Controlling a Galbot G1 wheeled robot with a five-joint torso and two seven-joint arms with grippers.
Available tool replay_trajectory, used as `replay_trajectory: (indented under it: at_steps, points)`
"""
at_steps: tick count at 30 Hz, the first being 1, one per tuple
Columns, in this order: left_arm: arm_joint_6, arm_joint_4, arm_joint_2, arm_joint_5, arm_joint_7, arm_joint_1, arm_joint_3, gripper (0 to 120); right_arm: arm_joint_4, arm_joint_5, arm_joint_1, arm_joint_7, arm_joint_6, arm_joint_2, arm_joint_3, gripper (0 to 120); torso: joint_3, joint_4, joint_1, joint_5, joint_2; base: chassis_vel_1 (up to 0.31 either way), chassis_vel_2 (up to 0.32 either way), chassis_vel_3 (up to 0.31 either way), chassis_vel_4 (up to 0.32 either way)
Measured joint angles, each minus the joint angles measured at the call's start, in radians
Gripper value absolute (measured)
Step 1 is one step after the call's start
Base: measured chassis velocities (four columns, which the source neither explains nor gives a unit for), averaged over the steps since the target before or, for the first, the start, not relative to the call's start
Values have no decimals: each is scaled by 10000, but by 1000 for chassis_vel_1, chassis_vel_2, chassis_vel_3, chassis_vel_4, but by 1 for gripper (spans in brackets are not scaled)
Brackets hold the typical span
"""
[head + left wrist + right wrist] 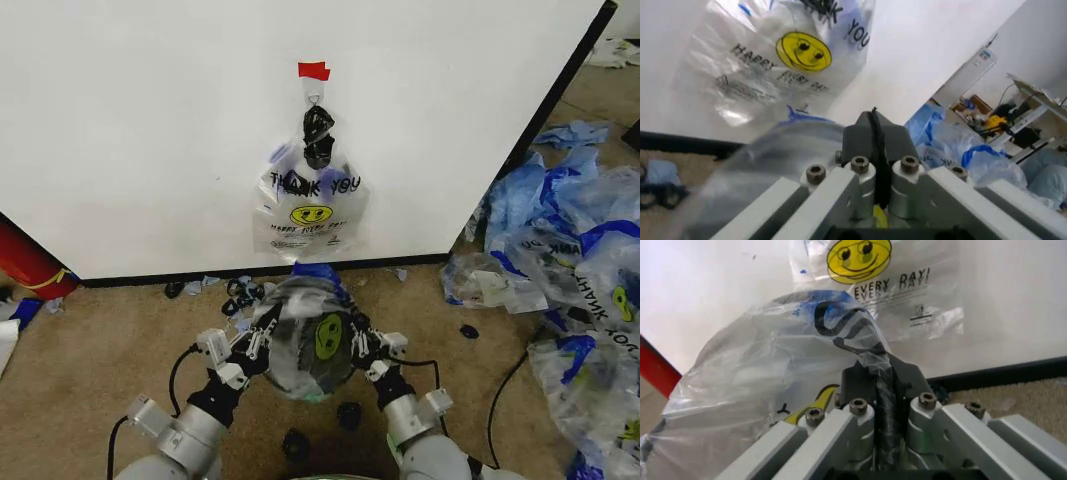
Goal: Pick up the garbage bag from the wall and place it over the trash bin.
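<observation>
We see even, bright indoor light; the wall point(150, 130) glares white, the garbage bag point(773, 60) shines, and near gripper parts blur in wrist views.

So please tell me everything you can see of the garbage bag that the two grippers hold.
The garbage bag is thin clear crinkled plastic with a yellow smiley face and blue handles. It is held up in the air between the two grippers. The left gripper and the right gripper pinch its sides, both shut on the film.
</observation>
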Motion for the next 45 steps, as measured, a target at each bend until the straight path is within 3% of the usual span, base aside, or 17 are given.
replay_trajectory:
  at_steps: [6,11,16,17,19,20,26,32,34,37,41,45]
  points:
    - [-125,518,489,-308,243,-542,-356,0,-192,-50,-199,-951,866,-372,86,1,0,-1,0,-4,0,0,0,0,0]
    - [-132,1424,1821,-1392,531,-1318,-630,0,-219,275,-305,-2349,1622,-782,93,1,0,0,0,0,0,0,0,0,0]
    - [-152,1799,2692,-2135,602,-1758,-553,2,-248,328,-362,-2793,1822,-982,92,1,1,-2,1,-3,0,0,0,0,0]
    - [-152,1839,3256,-2573,673,-1901,-501,10,-272,342,-378,-2873,1866,-1079,92,1,0,-1,1,-1,0,0,0,0,0]
    - [-153,1861,3693,-2822,698,-1947,-483,17,-298,355,-375,-2906,1875,-1133,90,1,1,-2,0,-1,0,0,0,0,0]
    - [-153,1861,3693,-2822,698,-1947,-483,17,-298,355,-375,-2906,1875,-1133,90,1,1,-2,0,-1,0,0,0,0,0]
    - [-156,1823,4754,-3523,934,-1930,-383,43,-320,395,-215,-2963,1875,-1219,1,1,1,0,0,0,0,0,0,0,0]
    - [-156,1838,5057,-3607,1151,-1897,-269,57,-245,488,-32,-3068,1859,-1330,-185,1,1,1,1,-1,0,0,0,0,0]
    - [-156,1836,5242,-3607,1221,-1883,-219,73,-203,548,47,-3215,1857,-1466,-293,1,1,1,1,-1,0,0,0,0,0]
    - [-152,1819,5326,-3607,1237,-1881,-203,79,-189,578,75,-3276,1857,-1546,-343,1,1,0,1,-1,0,0,0,0,0]
    - [-122,1710,5562,-3705,1310,-1890,-202,98,-199,609,195,-3423,1858,-1659,-462,1,1,0,0,0,0,0,0,0,0]
    - [-104,1644,5585,-3764,1319,-1887,-199,100,-208,604,249,-3422,1852,-1633,-494,1,0,-1,0,0,0,0,0,0,0]
